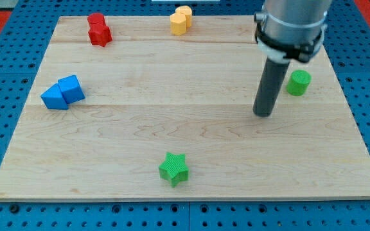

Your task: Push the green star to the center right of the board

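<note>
The green star sits at the bottom edge, down-left of my tip, a bare rod holding nothing.

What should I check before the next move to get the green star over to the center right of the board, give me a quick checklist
1. Green star in plain view, near the view's bottom centre: ok.
2. My tip touching the star: not ok, it sits well up and to the view's right of it.
3. My tip on the star's left side, ready to push rightward: not ok.
4. Straight path from star to centre right free of blocks: ok, bare wood.
5. Green cylinder apart from my tip: ok, a small gap shows, but it stands near the goal area.
6. Blue blocks, red block and yellow block out of the way: ok.
</note>
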### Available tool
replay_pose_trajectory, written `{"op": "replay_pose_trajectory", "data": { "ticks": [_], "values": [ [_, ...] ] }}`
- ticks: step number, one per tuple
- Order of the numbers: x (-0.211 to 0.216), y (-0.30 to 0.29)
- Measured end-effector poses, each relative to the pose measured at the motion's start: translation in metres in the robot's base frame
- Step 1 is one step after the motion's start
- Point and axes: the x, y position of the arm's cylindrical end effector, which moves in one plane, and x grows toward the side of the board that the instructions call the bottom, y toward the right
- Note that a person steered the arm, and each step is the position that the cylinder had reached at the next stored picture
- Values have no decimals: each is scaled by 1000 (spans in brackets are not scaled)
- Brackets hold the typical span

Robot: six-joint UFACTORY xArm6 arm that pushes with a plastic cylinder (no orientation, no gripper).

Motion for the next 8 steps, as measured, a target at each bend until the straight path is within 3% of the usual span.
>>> {"op": "replay_pose_trajectory", "data": {
  "ticks": [2,3,6,8],
  "values": [
    [95,-32],
    [115,-78],
    [117,-183],
    [88,-146]
  ]
}}
